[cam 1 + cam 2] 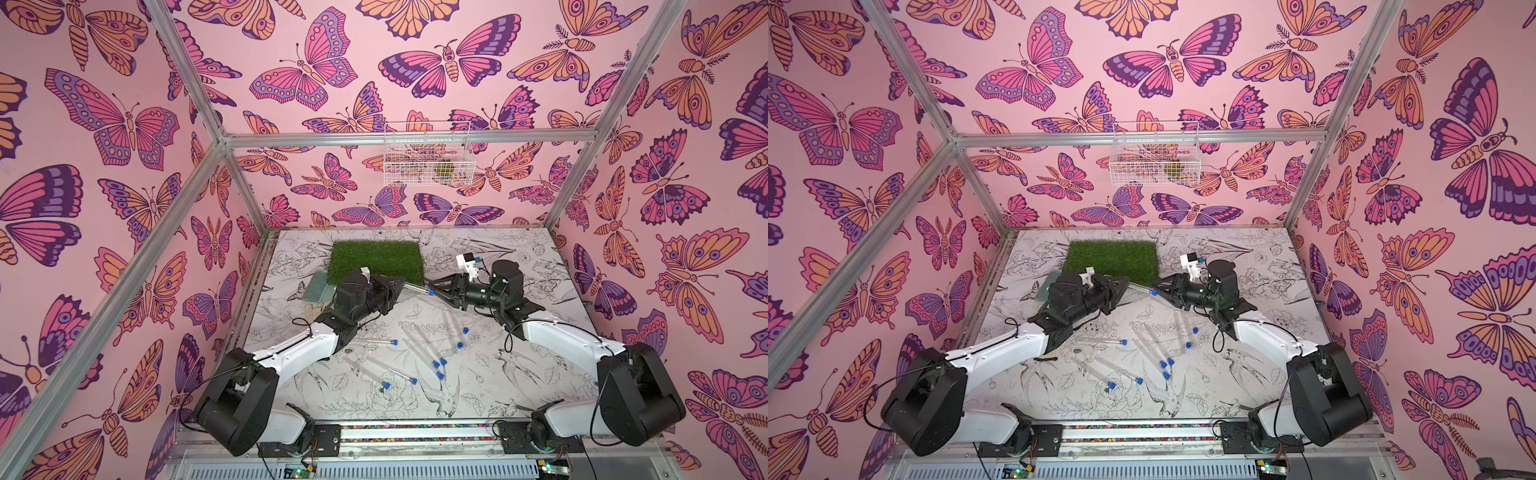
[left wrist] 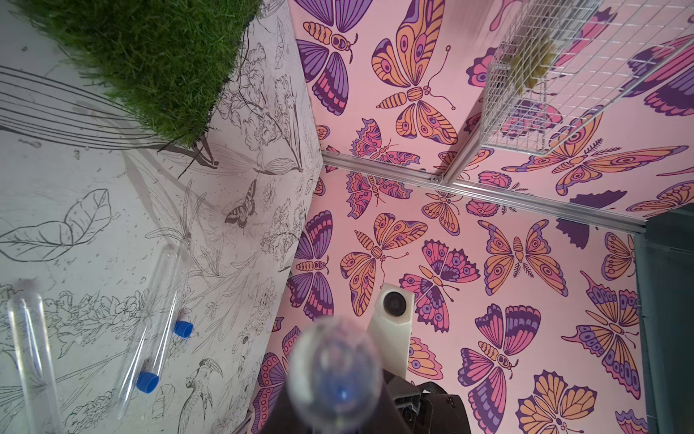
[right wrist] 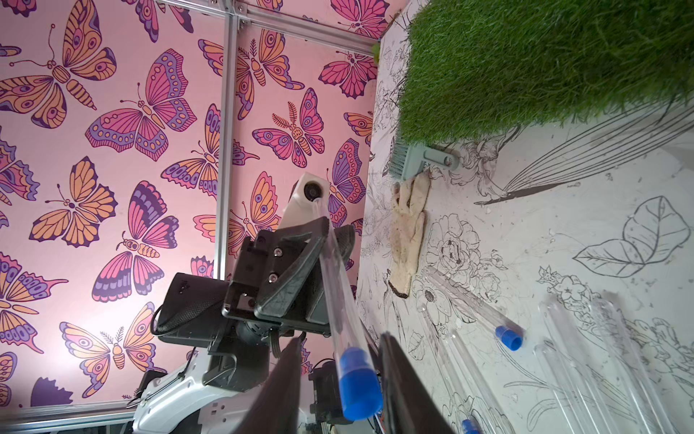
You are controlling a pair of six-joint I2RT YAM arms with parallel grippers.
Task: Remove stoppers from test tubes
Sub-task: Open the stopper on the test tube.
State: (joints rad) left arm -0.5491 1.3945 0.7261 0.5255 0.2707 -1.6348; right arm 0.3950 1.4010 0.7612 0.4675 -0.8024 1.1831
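My left gripper (image 1: 400, 286) is shut on a clear test tube (image 1: 415, 288) and holds it level above the table, pointing at the right arm. A blue stopper (image 1: 431, 292) plugs the tube's far end. My right gripper (image 3: 340, 338) is open, its two dark fingers on either side of that stopper (image 3: 358, 387). One finger is close against it and the other stands off with a gap. In the left wrist view the held tube (image 2: 336, 372) shows end-on and blurred, and my own fingers are partly hidden. Several more stoppered test tubes (image 1: 419, 353) lie loose on the table.
A green turf mat (image 1: 376, 259) lies at the back of the table, just behind both grippers. A grey-green brush (image 1: 318, 289) and a tan glove (image 3: 409, 229) lie by its left side. A white wire basket (image 1: 428, 160) hangs on the back wall.
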